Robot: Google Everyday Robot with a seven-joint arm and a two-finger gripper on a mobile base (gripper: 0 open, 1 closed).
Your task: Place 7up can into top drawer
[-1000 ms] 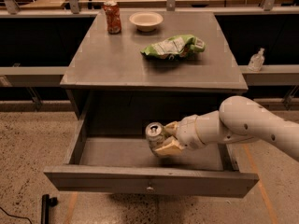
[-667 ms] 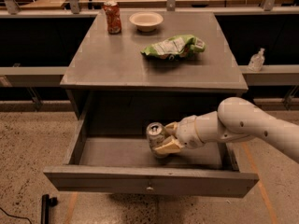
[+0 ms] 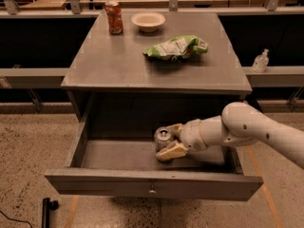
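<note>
7up can [image 3: 163, 137]: upright inside the open top drawer [image 3: 109, 182], right of centre, near its floor, released by the hand [image 3: 170, 140] on its right, apparently set down standing.

the white arm [image 3: 266, 137] comes in from the right edge, its forearm rising to a rounded joint and then running nearly level leftward into a pale wrist [image 3: 199, 134]. the gripper [image 3: 167, 140] sits low inside the open top drawer [image 3: 152, 185], pointing left. its two tan fingers [image 3: 171, 151] (one on the far side, one on the near side) are spread open around the upright 7up can [image 3: 163, 136].
</note>
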